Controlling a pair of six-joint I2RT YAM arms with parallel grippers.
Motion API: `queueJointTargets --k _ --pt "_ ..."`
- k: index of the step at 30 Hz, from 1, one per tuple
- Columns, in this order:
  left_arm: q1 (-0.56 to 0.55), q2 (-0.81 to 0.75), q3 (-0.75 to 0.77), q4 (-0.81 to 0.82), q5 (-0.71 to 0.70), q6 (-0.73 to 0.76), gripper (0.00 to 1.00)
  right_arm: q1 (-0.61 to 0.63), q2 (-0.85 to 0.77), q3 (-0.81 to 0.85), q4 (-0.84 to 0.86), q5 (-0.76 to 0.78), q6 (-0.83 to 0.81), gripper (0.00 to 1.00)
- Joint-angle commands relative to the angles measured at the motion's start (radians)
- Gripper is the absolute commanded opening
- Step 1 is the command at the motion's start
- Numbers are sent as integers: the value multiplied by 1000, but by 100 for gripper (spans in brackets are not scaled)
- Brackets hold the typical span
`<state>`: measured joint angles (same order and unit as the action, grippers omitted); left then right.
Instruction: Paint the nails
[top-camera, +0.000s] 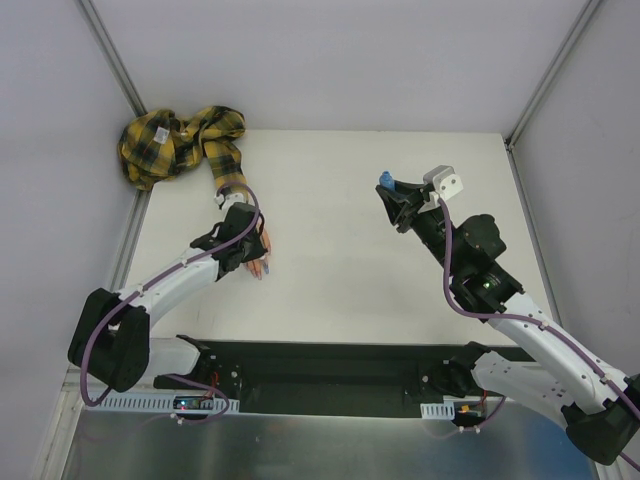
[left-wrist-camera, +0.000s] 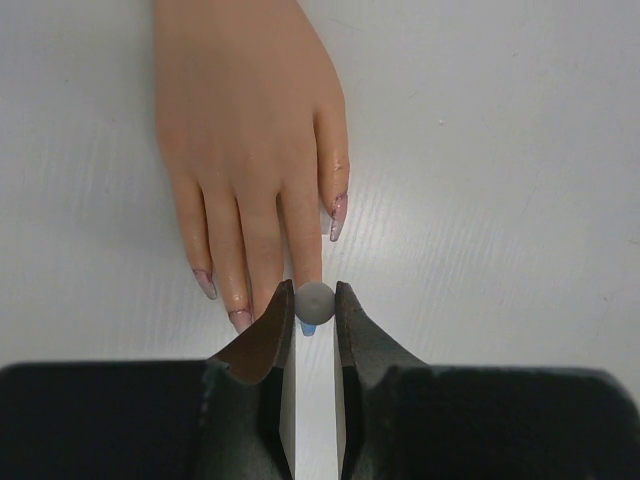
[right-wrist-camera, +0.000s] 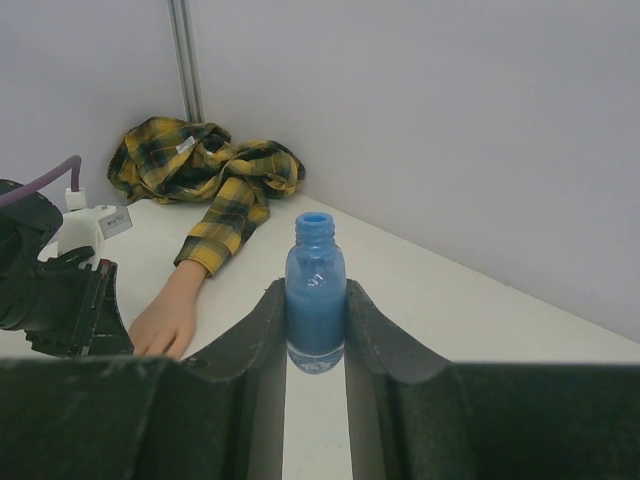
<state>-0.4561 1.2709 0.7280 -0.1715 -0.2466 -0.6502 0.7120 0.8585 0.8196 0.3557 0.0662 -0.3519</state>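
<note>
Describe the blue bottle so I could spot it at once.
On the right side of the white table, follow the right arm to its end. Between the black fingers of the right gripper is a small blue bottle, upright, its neck uncapped. It alone is see-through blue; the mannequin hand lies leftward.

Glossy nails (left-wrist-camera: 338, 215), plaid cloth sleeve (right-wrist-camera: 225, 215), translucent blue bottle (right-wrist-camera: 316, 290), probably plastic, matt table (left-wrist-camera: 500, 150).

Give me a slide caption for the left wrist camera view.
Left gripper shut on a blue-tipped applicator, poised at a fingertip of the mannequin hand on the white table.
</note>
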Motion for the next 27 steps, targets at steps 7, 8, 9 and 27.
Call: queueJointTargets --k 7,8,9,27 --pt "17 -13 19 15 -31 12 0 -3 -12 9 80 -12 13 0" --pt "17 -28 11 15 -34 15 0 -5 -12 10 80 -14 13 0" --pt "17 -34 -1 13 -45 15 0 -3 -12 9 78 -13 13 0" --pt "16 -36 -21 4 35 14 0 -5 -7 10 80 -17 13 0"
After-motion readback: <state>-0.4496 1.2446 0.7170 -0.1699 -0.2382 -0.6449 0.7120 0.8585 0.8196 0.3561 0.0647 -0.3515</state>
